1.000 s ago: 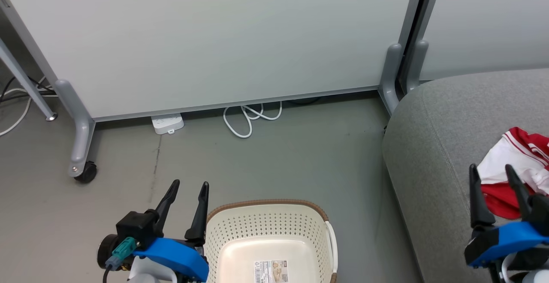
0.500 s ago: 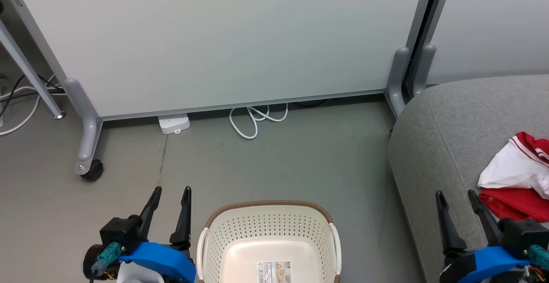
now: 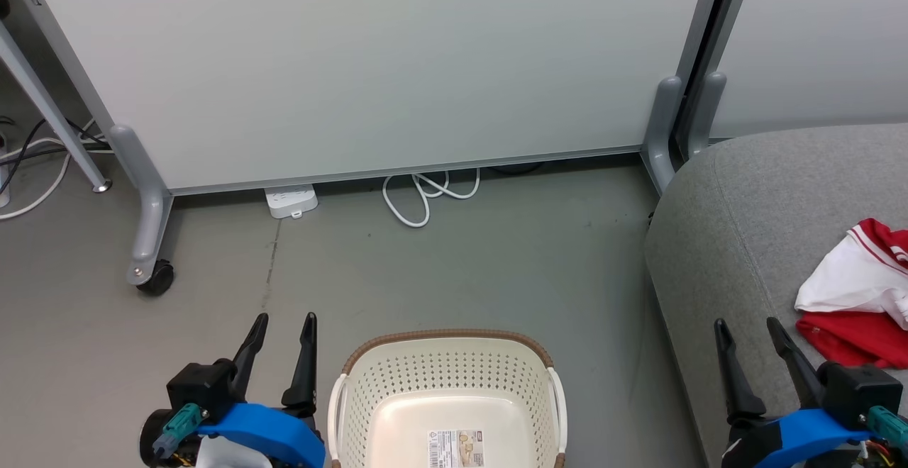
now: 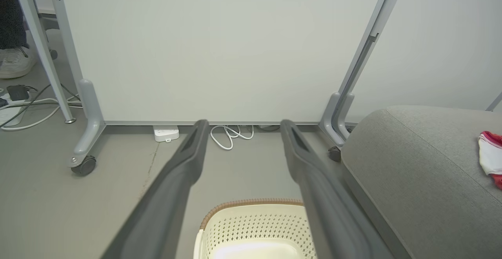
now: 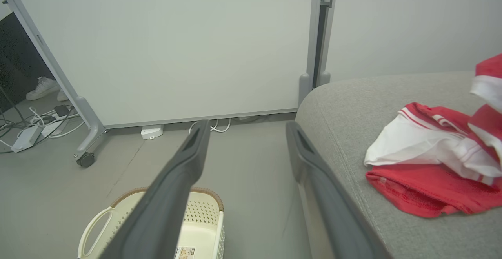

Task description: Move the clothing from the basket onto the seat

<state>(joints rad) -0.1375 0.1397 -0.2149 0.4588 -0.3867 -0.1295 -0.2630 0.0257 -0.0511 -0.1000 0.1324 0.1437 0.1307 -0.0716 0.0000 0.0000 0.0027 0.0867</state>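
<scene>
The red and white clothing (image 3: 862, 298) lies crumpled on the grey seat (image 3: 731, 241) at the right; the right wrist view shows the clothing (image 5: 435, 165) on the seat (image 5: 353, 106) too. On the floor at bottom centre stands the cream basket (image 3: 447, 390), only its label showing on its floor. My left gripper (image 3: 284, 320) is open, just left of the basket. My right gripper (image 3: 746, 326) is open over the seat's front edge, left of the clothing. The basket (image 4: 251, 227) sits below my left fingers, and the basket (image 5: 153, 227) lies partly behind my right finger.
A white partition panel (image 3: 369, 64) on grey castor legs (image 3: 145, 241) stands behind. A white power strip (image 3: 291, 201) and coiled white cable (image 3: 425, 195) lie at its base. More cables (image 3: 35, 163) run at far left. A person's white shoes (image 5: 43, 88) show beyond the panel.
Both grippers have dropped toward the bottom of the head view and the right one has drawn back from the clothing. The whole picture shifted slightly, so the camera moved.
</scene>
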